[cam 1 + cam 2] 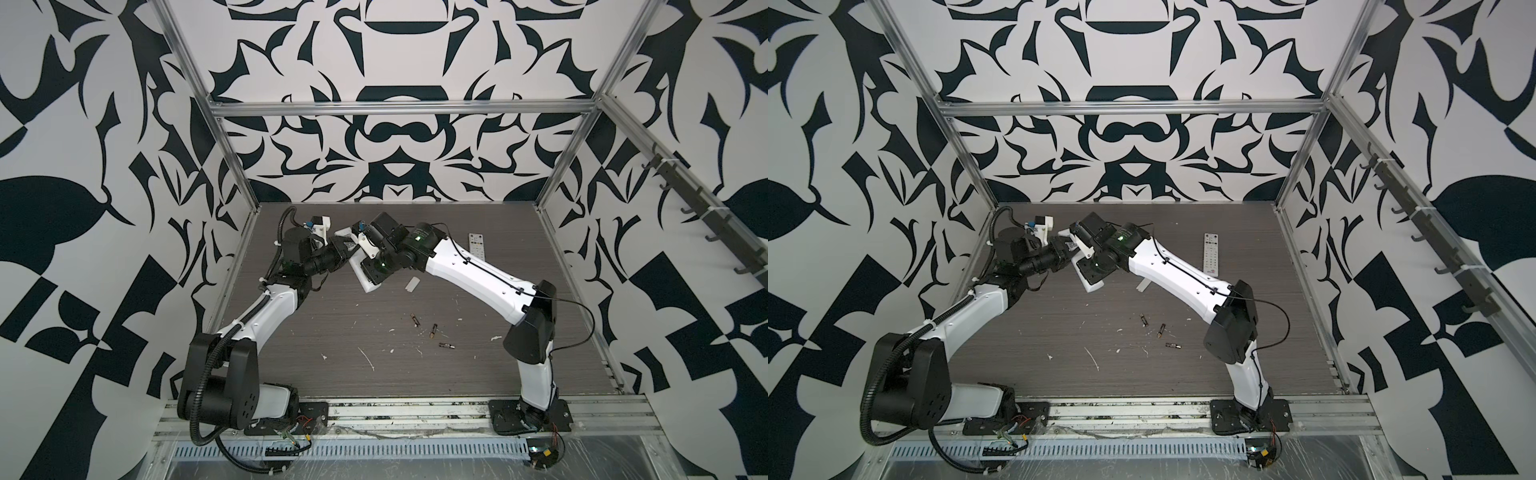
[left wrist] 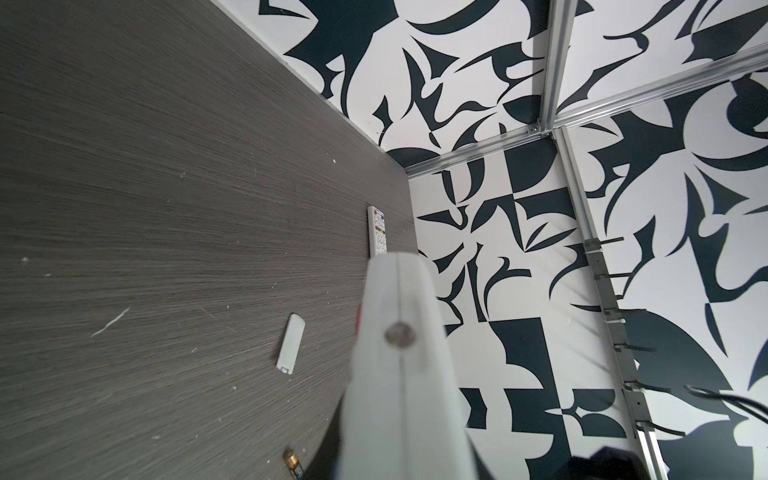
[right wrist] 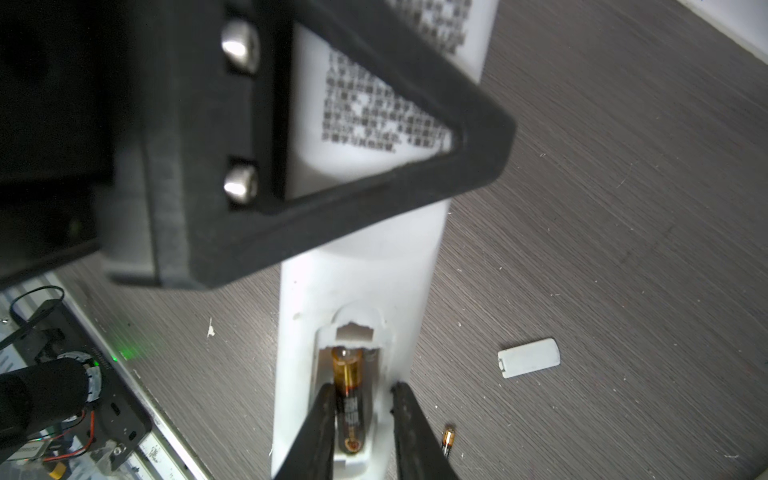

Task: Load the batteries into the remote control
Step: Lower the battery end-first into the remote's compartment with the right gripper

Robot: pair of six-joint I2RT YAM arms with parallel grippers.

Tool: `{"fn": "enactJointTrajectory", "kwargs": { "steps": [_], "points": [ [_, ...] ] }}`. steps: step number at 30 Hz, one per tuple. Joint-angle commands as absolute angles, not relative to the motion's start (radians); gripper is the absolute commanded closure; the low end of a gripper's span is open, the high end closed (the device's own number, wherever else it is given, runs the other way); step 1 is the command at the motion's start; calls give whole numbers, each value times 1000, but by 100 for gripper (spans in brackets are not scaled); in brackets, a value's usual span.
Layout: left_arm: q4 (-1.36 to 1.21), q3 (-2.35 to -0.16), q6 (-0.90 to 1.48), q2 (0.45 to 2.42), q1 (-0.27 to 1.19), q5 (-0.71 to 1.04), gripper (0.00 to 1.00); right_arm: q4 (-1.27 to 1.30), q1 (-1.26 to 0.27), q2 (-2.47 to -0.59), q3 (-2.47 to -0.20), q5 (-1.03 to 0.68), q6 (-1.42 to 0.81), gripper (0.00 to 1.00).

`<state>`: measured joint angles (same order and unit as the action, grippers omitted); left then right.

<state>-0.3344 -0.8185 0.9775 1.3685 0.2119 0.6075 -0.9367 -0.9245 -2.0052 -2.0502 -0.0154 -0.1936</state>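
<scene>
Grey woodgrain counter (image 1: 332,365), patterned booth: the left end effector (image 1: 345,249) clamped the white remote control (image 3: 357,274) aloft while the right end effector (image 3: 362,388), narrowly parted, straddled one battery (image 3: 347,370) lying in its open bay. Both arms arched inward, meeting. The next move apparently called for closing the right fingers at the battery in the bay.

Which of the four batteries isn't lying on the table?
The battery seated in the lifted remote's open compartment, between the fingers of the right claw. The other three lie loose on the table.
</scene>
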Motion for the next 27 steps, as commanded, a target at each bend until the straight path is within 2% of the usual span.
{"fn": "enactJointTrajectory", "kwargs": {
  "steps": [1, 6, 10, 15, 18, 27],
  "points": [
    [-408, -889, 1029, 1319, 244, 680, 100, -983, -928, -2066, -2048, 0, -181, 69],
    [-361, -891, 1004, 1296, 247, 659, 100, -989, -928, -2071, -2038, 24, -184, 68],
    [-340, -880, 998, 1282, 247, 639, 100, -988, -930, -2065, -2040, 38, -186, 84],
    [-325, -879, 996, 1282, 248, 635, 100, -983, -934, -2049, -2032, 37, -188, 97],
    [-325, -882, 996, 1282, 248, 641, 100, -958, -939, -2031, -2012, 29, -190, 100],
    [-367, -865, 1037, 1282, 248, 629, 100, -878, -941, -1886, -1986, 7, -251, 100]
  ]
}}
